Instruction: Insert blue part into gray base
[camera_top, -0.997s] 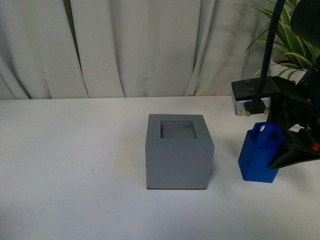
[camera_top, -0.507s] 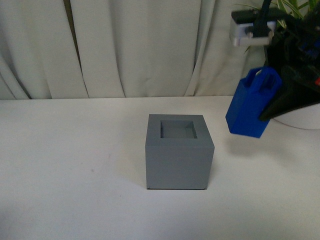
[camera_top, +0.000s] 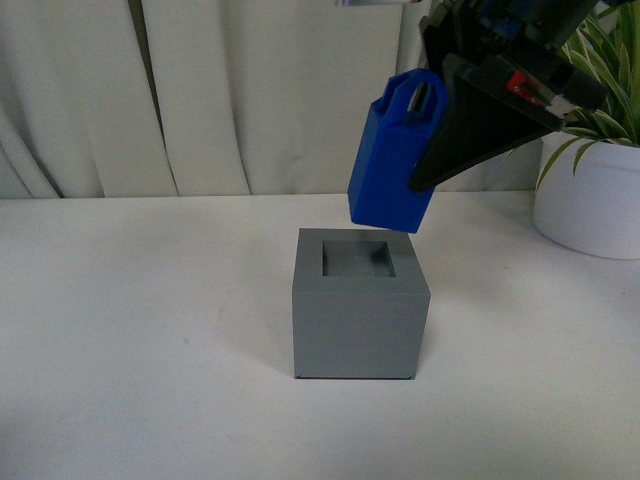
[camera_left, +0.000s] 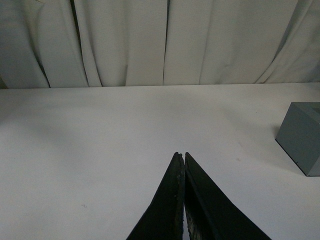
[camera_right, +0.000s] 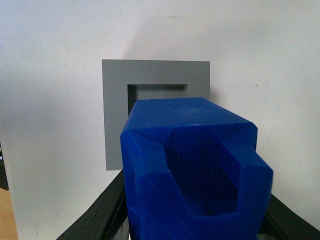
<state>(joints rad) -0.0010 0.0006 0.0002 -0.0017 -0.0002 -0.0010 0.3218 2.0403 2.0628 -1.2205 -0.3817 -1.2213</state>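
The gray base (camera_top: 361, 305) stands mid-table, its square recess facing up. My right gripper (camera_top: 432, 122) is shut on the blue part (camera_top: 392, 165) and holds it tilted in the air, just above the base and a little to the right of the recess. In the right wrist view the blue part (camera_right: 192, 165) fills the foreground between the fingers (camera_right: 97, 215), with the gray base (camera_right: 155, 85) below it. My left gripper (camera_left: 180, 156) is shut and empty above bare table; the gray base (camera_left: 301, 136) shows at that view's edge.
A white pot (camera_top: 587, 197) with a green plant stands at the back right of the white table (camera_top: 140, 330). Pale curtains (camera_top: 220, 90) hang behind the table.
My right gripper has lifted the blue part off the table at the right and carried it up and left, to just above the gray base. The base has not moved.
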